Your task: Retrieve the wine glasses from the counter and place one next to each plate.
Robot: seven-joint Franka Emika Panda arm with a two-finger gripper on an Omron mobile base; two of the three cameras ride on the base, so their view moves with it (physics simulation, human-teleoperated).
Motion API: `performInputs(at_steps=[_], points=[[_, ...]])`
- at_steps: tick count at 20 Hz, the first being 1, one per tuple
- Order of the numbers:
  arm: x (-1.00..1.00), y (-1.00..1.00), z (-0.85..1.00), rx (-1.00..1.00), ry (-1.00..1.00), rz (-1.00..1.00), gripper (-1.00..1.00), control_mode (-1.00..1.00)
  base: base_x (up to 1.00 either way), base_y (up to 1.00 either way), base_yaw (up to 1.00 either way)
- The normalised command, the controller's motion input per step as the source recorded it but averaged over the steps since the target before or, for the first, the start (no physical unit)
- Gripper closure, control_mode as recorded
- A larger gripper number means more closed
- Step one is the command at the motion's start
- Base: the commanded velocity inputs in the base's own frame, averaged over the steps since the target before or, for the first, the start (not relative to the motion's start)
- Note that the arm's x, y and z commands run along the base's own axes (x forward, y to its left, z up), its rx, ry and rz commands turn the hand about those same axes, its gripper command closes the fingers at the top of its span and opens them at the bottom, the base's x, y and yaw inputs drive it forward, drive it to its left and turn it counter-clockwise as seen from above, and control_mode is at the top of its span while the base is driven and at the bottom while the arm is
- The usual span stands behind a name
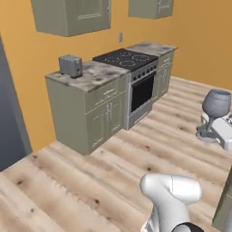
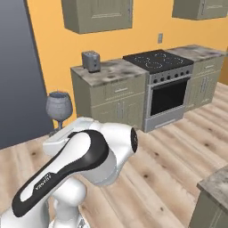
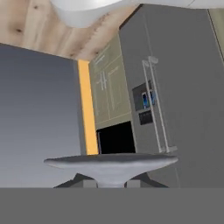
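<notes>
While carried upright, wine glass (image 1: 216, 103) stem inside gripper (image 1: 212, 129)

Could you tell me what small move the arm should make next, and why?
Probably keep carrying the wine glass steadily, upright, while turning toward wherever the plates are. The claw is shut on its stem, the glass rides above the wooden floor, and what lies ahead is a stove and a toaster, with no plate beside them.

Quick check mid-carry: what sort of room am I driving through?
A home kitchen, by the look: a stove set between granite-topped cabinets, a toaster on the worktop, and a steel fridge.
</notes>
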Motion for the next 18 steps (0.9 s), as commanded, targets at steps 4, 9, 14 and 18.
performInputs(at_steps=[4, 9, 14, 18], points=[[0.0, 0.0, 0.0, 0.0, 0.0, 0.0, 1.0, 1.0, 1.0, 0.0, -0.26], [0.0, 0.0, 0.0, 0.0, 0.0, 0.0, 1.0, 1.0, 1.0, 0.28, -0.27], [0.0, 0.0, 0.0, 0.0, 0.0, 0.0, 1.0, 1.0, 1.0, 0.31, -0.31], [0.0, 0.0, 0.0, 0.0, 0.0, 0.0, 1.0, 1.0, 1.0, 0.14, -0.48]])
